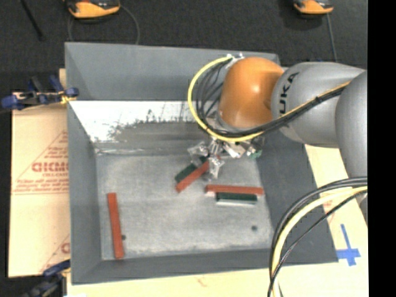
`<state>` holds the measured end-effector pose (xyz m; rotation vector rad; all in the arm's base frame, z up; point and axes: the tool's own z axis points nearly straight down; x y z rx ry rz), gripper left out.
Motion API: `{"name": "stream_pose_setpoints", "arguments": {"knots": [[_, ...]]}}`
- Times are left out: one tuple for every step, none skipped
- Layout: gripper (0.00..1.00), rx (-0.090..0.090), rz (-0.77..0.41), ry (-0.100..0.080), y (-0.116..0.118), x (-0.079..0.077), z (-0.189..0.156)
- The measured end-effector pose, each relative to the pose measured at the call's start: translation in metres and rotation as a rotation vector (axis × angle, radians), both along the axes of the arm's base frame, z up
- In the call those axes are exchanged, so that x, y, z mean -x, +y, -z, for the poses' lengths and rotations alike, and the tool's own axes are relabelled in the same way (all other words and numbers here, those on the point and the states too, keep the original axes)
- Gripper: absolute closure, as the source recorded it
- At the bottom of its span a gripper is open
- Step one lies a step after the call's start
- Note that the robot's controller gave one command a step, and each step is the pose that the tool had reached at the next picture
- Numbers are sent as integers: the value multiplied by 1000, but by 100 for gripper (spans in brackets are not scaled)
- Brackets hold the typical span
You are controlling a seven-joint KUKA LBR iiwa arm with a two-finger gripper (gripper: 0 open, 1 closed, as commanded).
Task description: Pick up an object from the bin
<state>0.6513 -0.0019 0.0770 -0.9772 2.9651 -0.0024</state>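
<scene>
The gripper (pixel 210 158) sits at the upper-right end of a red-and-green bar (pixel 189 177) lying mid-bin, its long axis slanting from lower left to upper right. Whether the jaws are wide or closed on it cannot be told. The grey arm (pixel 322 104) is lettered "KUKA".
</scene>
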Motion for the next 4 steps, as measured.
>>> {"name": "stream_pose_setpoints", "arguments": {"knots": [[100, 7, -328, -1, -44, 24, 0], [100, 11, -378, 4, -38, 22, -163], [100, 8, -615, 18, 7, 19, -88], [0, 8, -609, 14, 7, 18, -91]]}}
